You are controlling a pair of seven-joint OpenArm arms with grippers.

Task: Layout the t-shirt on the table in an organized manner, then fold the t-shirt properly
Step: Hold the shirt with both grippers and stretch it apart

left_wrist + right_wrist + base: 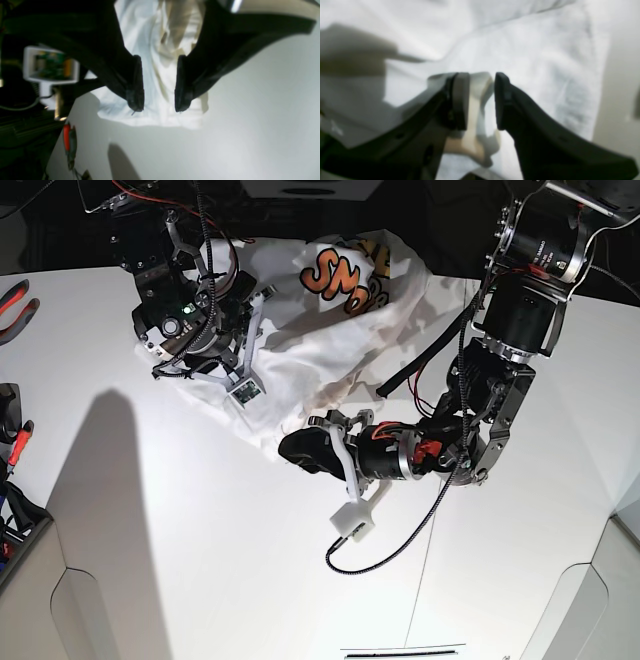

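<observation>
T-shirt [330,330] crumpled at the far side of the bench [200,560], one shirt, two hands.

You can read only part of the orange print; folds hide the rest. Your left hand [159,110] hangs spread with nothing between its fingers, over the hem. Your right hand [482,100] stands parted, a blurred fold of cloth between its fingers.

Both arms cover much of the t-shirt [330,330], whose print is only partly readable, and the right wrist view is blurred.
</observation>
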